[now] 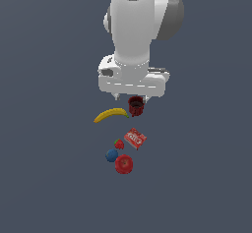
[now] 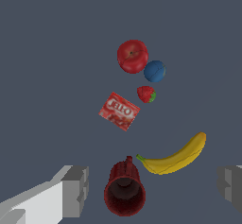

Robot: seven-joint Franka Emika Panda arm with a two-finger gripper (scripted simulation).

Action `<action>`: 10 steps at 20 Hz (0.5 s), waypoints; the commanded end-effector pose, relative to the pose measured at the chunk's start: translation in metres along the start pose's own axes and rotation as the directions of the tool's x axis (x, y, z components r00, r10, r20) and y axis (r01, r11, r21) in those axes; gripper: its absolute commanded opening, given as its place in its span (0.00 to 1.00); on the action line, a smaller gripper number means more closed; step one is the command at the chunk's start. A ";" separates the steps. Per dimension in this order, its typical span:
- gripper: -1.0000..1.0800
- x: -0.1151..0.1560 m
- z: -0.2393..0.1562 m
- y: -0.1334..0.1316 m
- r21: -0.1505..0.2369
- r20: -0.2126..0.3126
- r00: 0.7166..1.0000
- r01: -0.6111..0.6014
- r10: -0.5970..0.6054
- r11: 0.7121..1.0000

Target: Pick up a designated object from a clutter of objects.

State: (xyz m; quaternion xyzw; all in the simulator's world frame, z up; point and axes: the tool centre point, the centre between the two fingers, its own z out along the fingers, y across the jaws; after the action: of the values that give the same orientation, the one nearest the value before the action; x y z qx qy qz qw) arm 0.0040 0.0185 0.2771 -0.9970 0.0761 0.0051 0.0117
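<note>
The yellow banana (image 1: 111, 114) lies on the dark floor, curved, with its greenish stem tip toward the dark red mug (image 1: 136, 106). In the wrist view the banana (image 2: 177, 157) lies beside the mug (image 2: 124, 190), between my two fingers. My gripper (image 1: 132, 98) is open and empty and hangs above the mug and the banana's stem end. In the wrist view the gripper (image 2: 153, 187) shows both fingers (image 2: 75, 190) spread wide apart.
A red box with white print (image 1: 135, 138) (image 2: 119, 110), a strawberry (image 1: 119, 143) (image 2: 146, 94), a blue round fruit (image 1: 111, 155) (image 2: 154, 71) and a red apple (image 1: 124, 164) (image 2: 133, 56) lie in a loose line beyond the banana, away from the arm.
</note>
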 end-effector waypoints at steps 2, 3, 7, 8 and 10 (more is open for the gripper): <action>0.96 -0.002 0.020 0.009 0.004 0.000 0.995 -0.095 0.095 0.995; 0.96 -0.003 0.026 0.012 0.005 0.001 0.992 -0.127 0.127 0.992; 0.96 -0.008 0.053 0.026 0.008 0.001 0.967 -0.256 0.256 0.967; 0.96 -0.010 0.059 0.029 0.009 0.001 0.958 -0.288 0.288 0.958; 0.96 -0.013 0.072 0.036 0.009 0.002 0.936 -0.351 0.351 0.936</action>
State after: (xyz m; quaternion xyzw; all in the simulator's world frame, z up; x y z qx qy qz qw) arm -0.0115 -0.0086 0.2142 -0.9736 0.2278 0.0067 0.0151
